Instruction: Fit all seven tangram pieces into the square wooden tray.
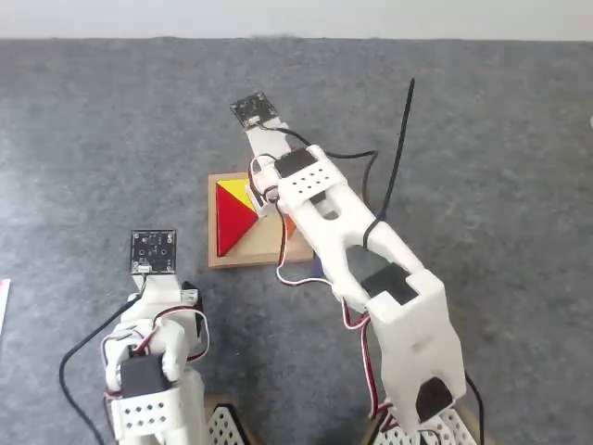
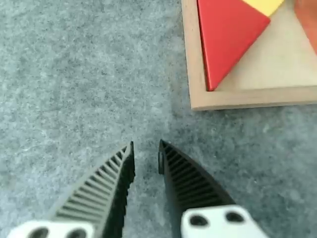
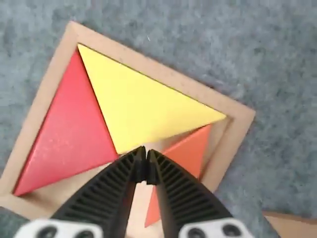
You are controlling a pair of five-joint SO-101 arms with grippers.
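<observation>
The square wooden tray [image 1: 212, 222] lies on the grey carpet with a red triangle [image 1: 233, 224], a yellow triangle [image 1: 237, 189] and an orange piece [image 1: 290, 225] in it. My right gripper [image 3: 145, 154] is shut and empty. It hovers low over the tray [image 3: 237, 134] where the red triangle [image 3: 69, 139], yellow triangle [image 3: 143, 106] and orange piece [image 3: 185, 151] meet. In the high view the right gripper [image 1: 266, 190] sits mid-tray under its wrist. My left gripper [image 2: 146, 148] is slightly open over bare carpet, short of the tray's near corner [image 2: 198, 101]; the red triangle [image 2: 225, 34] lies beyond it.
A bare wooden patch of the tray floor [image 2: 277, 59] lies beside the red triangle. A dark bluish bit [image 1: 318, 268] peeks out from under the right arm, near the tray's front edge. A brown wooden edge [image 3: 292, 224] shows on the carpet beside the tray. Open carpet surrounds everything.
</observation>
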